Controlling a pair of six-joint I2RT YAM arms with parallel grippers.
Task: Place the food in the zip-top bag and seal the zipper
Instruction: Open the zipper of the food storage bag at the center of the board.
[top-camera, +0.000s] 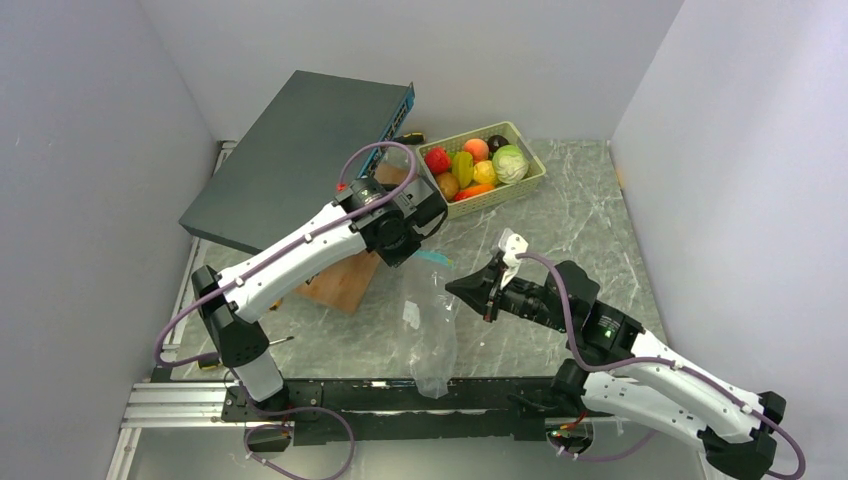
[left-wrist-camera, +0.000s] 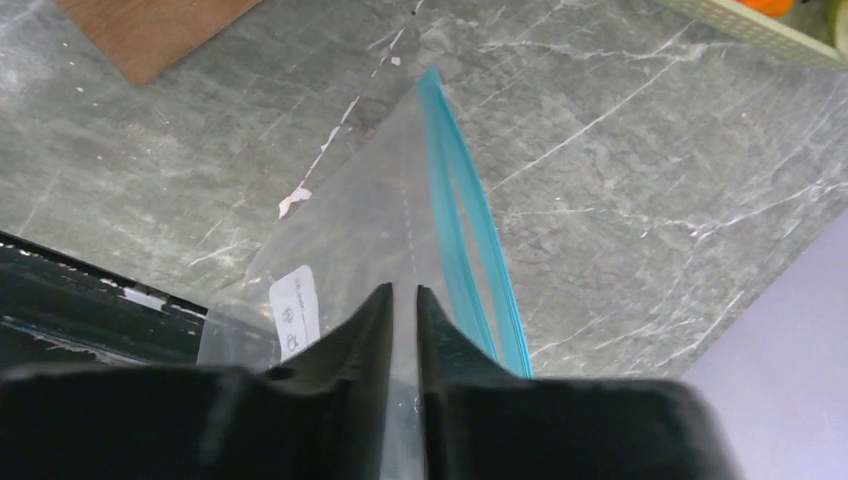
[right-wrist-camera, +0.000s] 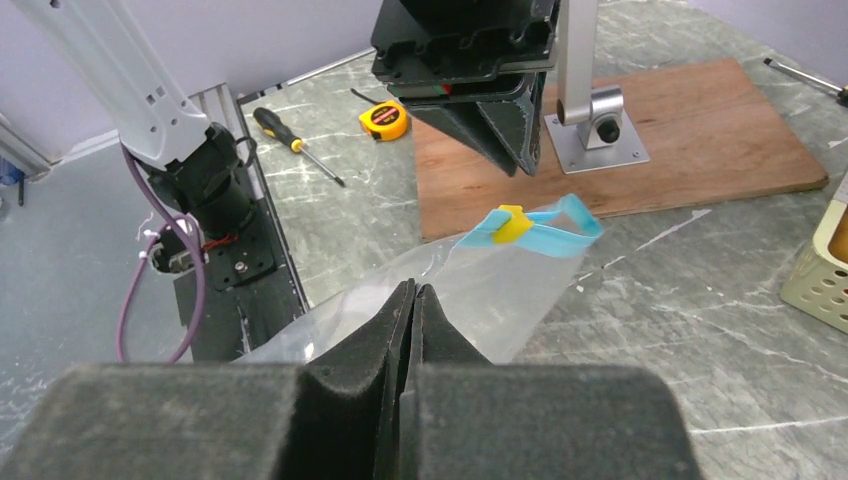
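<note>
The clear zip-top bag (top-camera: 430, 325) is held up above the marble table between my arms. Its white label (left-wrist-camera: 296, 310) faces up, and its teal zipper (right-wrist-camera: 540, 232) stands up in a loop with a yellow slider (right-wrist-camera: 513, 222). My left gripper (left-wrist-camera: 403, 292) hovers just above the mouth end with its jaws a narrow gap apart and nothing between them; it also shows in the right wrist view (right-wrist-camera: 522, 165). My right gripper (right-wrist-camera: 413, 288) is shut at the bag's right edge and seems to pinch the film. The food (top-camera: 475, 165) sits in the pale green basket (top-camera: 500, 195) at the back.
A wooden board (top-camera: 345, 280) with a metal post (right-wrist-camera: 590, 110) lies left of the bag. A dark flat box (top-camera: 300, 150) leans at the back left. A screwdriver (right-wrist-camera: 295, 145) and a yellow tape measure (right-wrist-camera: 383, 118) lie near the left arm's base. The basket corner (right-wrist-camera: 820, 270) is right of the bag.
</note>
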